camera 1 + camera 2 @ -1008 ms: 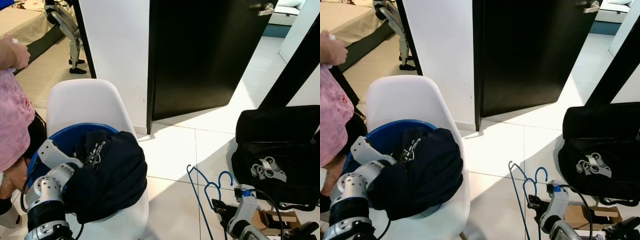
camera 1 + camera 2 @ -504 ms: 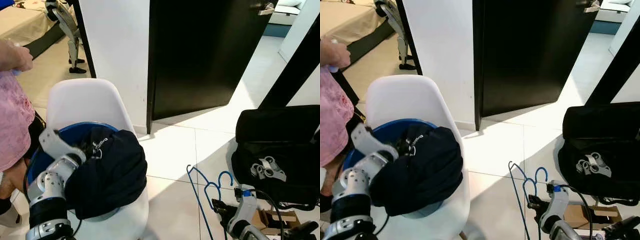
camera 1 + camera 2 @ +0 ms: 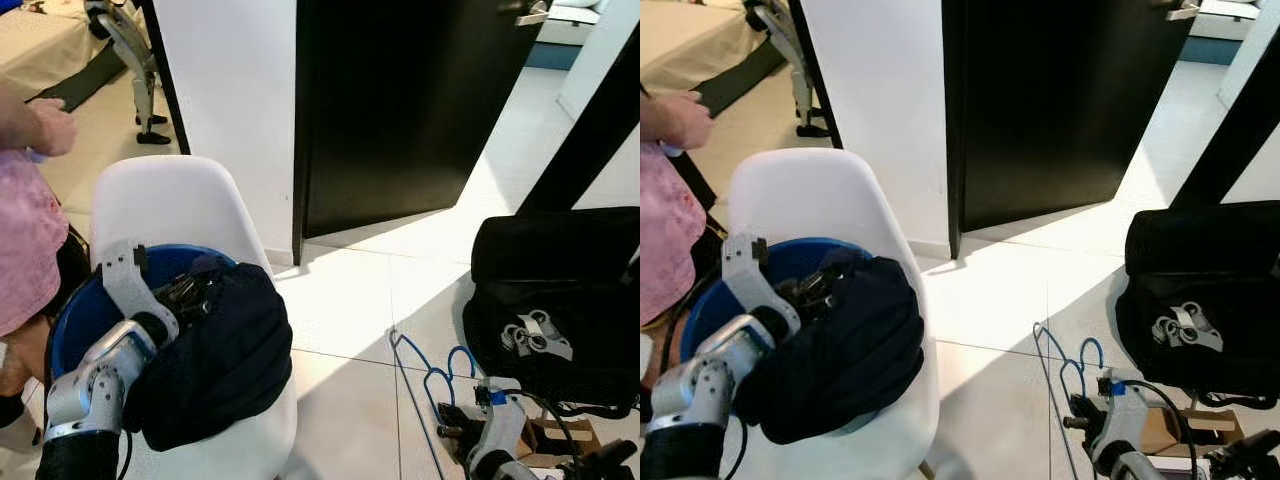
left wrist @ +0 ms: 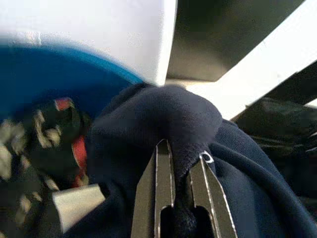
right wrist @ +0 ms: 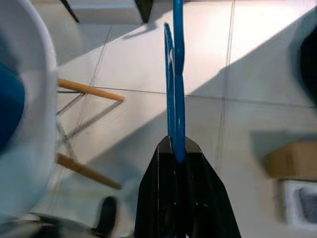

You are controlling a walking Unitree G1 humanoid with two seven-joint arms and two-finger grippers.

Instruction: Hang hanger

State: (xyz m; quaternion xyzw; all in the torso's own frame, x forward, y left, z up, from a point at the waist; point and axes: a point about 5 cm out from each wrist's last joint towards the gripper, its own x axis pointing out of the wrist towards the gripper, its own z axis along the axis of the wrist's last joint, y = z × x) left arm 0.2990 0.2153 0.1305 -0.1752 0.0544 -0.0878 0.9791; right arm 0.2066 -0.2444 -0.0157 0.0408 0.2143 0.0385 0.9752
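The left gripper [image 4: 181, 163] pinches a fold of a dark navy garment [image 3: 215, 365], its two fingers pressed onto the cloth between them. Around that gripper lies a blue basin [image 3: 75, 325] that holds the garment, and the basin sits on the seat of a white chair [image 3: 175, 205]. Beside the gripper, inside the basin, lies a dark patterned piece of cloth with red marks [image 4: 54, 129].

The right gripper [image 5: 179, 156] is well above the tiled floor [image 3: 345, 300] and clamps the blue hanger [image 3: 425, 370], with both fingers closed against the wire. The hanger rises from this gripper and its hooked top curls above it. Past this gripper, on the floor, stands a black bag [image 3: 555, 300], and just beside it lies a small cardboard box [image 5: 294, 161]. Beyond both grippers a dark door [image 3: 400, 100] stands ajar. Next to the chair, on the left gripper's outer side, is a person in pink clothing [image 3: 25, 235].
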